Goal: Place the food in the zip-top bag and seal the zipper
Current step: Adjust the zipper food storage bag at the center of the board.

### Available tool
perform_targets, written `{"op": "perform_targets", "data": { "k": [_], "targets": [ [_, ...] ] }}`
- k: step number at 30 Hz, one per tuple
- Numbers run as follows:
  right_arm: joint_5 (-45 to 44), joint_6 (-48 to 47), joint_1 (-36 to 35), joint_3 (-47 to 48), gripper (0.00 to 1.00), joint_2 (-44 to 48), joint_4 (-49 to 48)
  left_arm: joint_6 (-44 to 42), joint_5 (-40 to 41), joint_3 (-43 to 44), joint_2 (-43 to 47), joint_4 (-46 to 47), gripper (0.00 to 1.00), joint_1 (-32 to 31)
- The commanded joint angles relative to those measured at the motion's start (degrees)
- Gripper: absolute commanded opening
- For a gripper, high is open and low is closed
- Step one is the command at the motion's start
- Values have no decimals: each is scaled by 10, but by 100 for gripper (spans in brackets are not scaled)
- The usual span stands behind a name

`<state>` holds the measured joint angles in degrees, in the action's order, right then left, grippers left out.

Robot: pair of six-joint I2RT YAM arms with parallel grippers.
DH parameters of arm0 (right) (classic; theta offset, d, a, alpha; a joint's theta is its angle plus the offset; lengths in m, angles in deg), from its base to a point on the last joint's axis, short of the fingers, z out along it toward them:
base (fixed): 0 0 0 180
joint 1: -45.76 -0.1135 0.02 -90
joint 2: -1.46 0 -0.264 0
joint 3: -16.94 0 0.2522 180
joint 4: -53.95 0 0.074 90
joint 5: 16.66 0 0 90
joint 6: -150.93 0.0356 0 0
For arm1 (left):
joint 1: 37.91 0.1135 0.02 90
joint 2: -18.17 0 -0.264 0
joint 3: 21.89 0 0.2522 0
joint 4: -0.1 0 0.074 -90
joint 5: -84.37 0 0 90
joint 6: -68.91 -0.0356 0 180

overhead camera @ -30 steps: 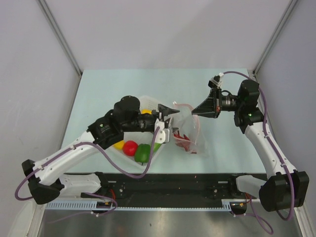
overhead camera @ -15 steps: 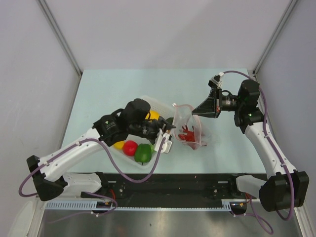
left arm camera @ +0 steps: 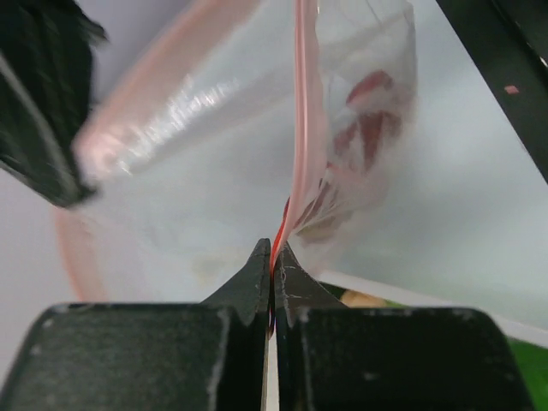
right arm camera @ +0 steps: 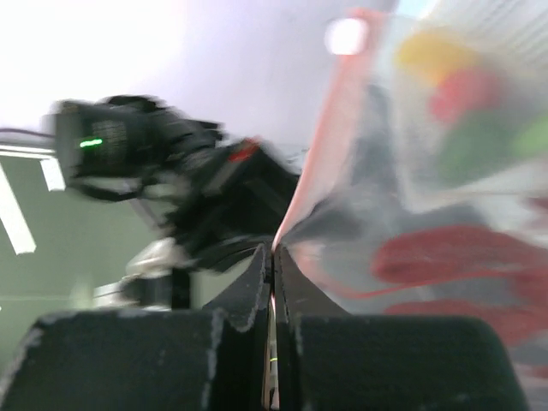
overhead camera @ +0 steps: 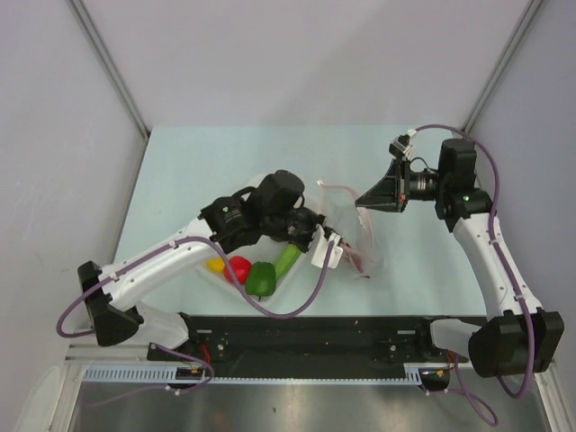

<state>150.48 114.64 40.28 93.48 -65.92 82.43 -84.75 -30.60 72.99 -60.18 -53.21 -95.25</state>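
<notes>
We hold one clear bag (overhead camera: 346, 219) between two grippers: the left gripper (left arm camera: 272, 272) and the right gripper (right arm camera: 272, 257) are each pinched tight on its pink zipper (left arm camera: 301, 128). One lobster (left arm camera: 364, 128) lies inside. Four foods sit just left of it: yellow piece (overhead camera: 216, 265), tomato (overhead camera: 238, 268), pepper (overhead camera: 262, 280), cucumber (overhead camera: 288, 259).

Clear thin plastic, glossy, crinkled: zip-top bag (overhead camera: 346, 225); its zipper (left arm camera: 304, 128) a smooth plastic strip. Shiny plastic: tomato (overhead camera: 238, 268) & green pepper (overhead camera: 262, 280). Matt, smooth surf.: table (overhead camera: 198, 162).
</notes>
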Motion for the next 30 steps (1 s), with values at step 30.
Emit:
{"op": "perform_targets", "data": {
  "k": [30],
  "targets": [
    [-63,-605,44,276,0,-65,507,76,48,267,-109,-68,0,-58]
  ]
}}
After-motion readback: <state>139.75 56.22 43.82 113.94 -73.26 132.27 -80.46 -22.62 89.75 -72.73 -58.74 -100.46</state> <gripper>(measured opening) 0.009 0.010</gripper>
